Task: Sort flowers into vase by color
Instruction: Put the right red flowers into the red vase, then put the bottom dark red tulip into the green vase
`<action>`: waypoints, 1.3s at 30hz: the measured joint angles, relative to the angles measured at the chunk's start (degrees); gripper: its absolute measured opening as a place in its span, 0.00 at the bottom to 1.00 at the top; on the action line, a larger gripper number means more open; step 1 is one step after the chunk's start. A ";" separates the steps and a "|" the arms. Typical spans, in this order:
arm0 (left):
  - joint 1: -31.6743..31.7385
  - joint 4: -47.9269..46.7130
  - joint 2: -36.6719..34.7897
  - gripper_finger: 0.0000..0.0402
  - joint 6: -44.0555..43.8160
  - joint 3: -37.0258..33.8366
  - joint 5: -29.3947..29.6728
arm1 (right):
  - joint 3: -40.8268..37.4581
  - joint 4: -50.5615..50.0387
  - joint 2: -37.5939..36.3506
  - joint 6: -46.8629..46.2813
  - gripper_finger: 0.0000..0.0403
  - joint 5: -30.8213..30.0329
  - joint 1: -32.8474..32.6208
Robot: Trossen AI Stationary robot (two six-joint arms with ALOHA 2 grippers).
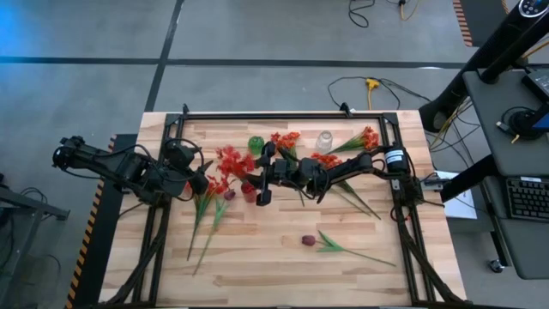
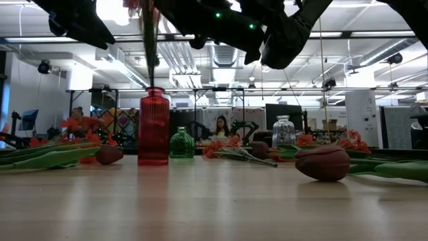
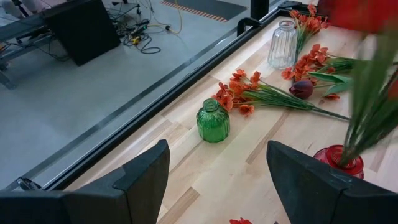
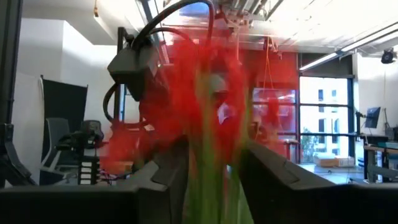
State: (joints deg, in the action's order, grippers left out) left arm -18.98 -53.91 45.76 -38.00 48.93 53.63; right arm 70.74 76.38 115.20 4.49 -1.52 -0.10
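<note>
A red-bloomed flower stands upright with its green stem going down into the mouth of the red vase. My right gripper is opening around that stem just above the vase. My left gripper is open and holds nothing, just left of the red vase. More red flowers lie flat on the table at the left. Orange-red flowers lie near the far edge. One purple bud lies near the table's front, another beside the red vase. My right gripper is releasing the red flower's green stem from between its two fingers, below the blooms. The fingers come level from the table's right and lie across the stem. The flower stands upright, its lower end inside the red vase.
A green vase and a clear glass vase stand near the far edge. More orange-red flowers lie at the far right. A black frame rail borders the table. People sit in the room beyond.
</note>
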 joint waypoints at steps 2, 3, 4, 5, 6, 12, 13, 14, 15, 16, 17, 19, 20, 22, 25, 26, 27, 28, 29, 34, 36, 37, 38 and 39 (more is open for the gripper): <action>0.00 -0.02 0.00 0.62 0.00 0.00 0.00 | 0.00 -0.63 0.00 0.00 0.35 0.00 -0.08; 0.00 -0.02 0.00 0.62 0.00 0.00 -0.01 | 0.00 -1.50 -0.11 -0.02 0.37 -0.07 -0.13; 0.00 -0.02 0.00 0.62 0.00 0.00 -0.02 | -0.01 -2.78 -0.32 -0.02 0.38 -0.07 -0.13; 0.00 -0.05 0.00 0.62 0.00 0.00 -0.02 | -0.02 -4.31 -0.54 -0.02 0.39 -0.07 -0.14; 0.00 -0.09 0.00 0.62 0.00 0.00 -0.04 | -0.02 -5.83 -0.85 -0.03 0.41 -0.07 -0.16; 0.00 -0.14 0.00 0.62 0.00 0.00 -0.07 | -0.10 -15.13 -3.54 -0.51 0.48 -0.15 -0.77; 0.00 -0.15 0.00 0.62 0.00 0.00 -0.08 | -0.13 -16.31 -4.09 -0.48 0.49 -0.15 -0.94; 0.01 -0.15 0.00 0.62 0.00 0.00 -0.08 | -0.13 -17.60 -4.71 -0.42 0.49 -0.19 -1.02; 0.00 -0.15 0.00 0.62 0.00 0.00 -0.09 | -0.13 -19.13 -5.53 -0.29 0.50 -0.57 -1.09; 0.02 -0.17 0.02 0.62 0.00 0.00 -0.09 | -0.13 -21.18 -6.51 -0.17 0.51 -1.29 -1.19; 0.00 -0.15 0.02 0.62 0.00 0.00 -0.11 | -0.13 -22.74 -7.18 -0.15 0.51 -1.79 -1.27; 0.00 -0.15 0.02 0.62 0.00 0.00 -0.11 | -0.13 -25.37 -8.33 -0.20 0.52 -3.10 -1.42; 0.02 -0.15 0.02 0.62 0.00 0.00 -0.13 | -0.13 -27.36 -8.92 -0.22 0.53 -3.28 -1.50; 0.02 -0.13 0.02 0.62 -0.01 0.00 -0.13 | -0.13 -30.84 -9.89 -0.45 0.54 -4.48 -1.60; 0.02 -0.11 0.09 0.62 -0.02 0.00 -0.15 | -0.11 -38.04 -12.32 -0.65 0.54 -6.48 -1.74; 0.02 -0.11 0.11 0.62 -0.02 0.00 -0.17 | -0.11 -40.45 -13.27 -0.87 0.55 -7.15 -1.77; 0.02 -0.11 0.18 0.62 -0.02 0.00 -0.17 | -0.11 -42.56 -14.19 -1.14 0.55 -7.53 -1.77; 0.02 -0.07 0.24 0.62 -0.02 0.00 -0.15 | -0.11 -44.25 -15.10 -1.55 0.55 -7.54 -1.77; 0.00 -0.11 0.31 0.62 -0.02 0.00 -0.17 | -0.11 -45.73 -16.00 -1.94 0.55 -7.57 -1.79; 0.00 -0.09 0.44 0.62 -0.02 0.00 -0.17 | -0.11 -53.54 -21.25 -4.89 0.55 -7.56 -1.77; 0.02 -0.03 0.44 0.62 -0.02 0.00 -0.17 | -0.11 -57.03 -23.18 -6.01 0.55 -7.56 -1.77; 0.01 0.04 0.44 0.62 -0.02 0.00 -0.17 | -0.11 -58.74 -24.05 -6.24 0.55 -7.58 -1.77; 0.02 0.10 0.44 0.62 -0.02 0.00 -0.17 | -0.11 -60.40 -24.90 -6.42 0.55 -7.58 -1.77; 0.02 0.11 0.45 0.62 -0.02 0.00 -0.17 | -0.11 -62.20 -25.84 -6.72 0.55 -7.57 -1.77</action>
State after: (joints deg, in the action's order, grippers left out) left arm -18.96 -53.80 46.21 -38.02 48.93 53.46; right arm 70.63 14.18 89.36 -2.23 -9.09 -1.87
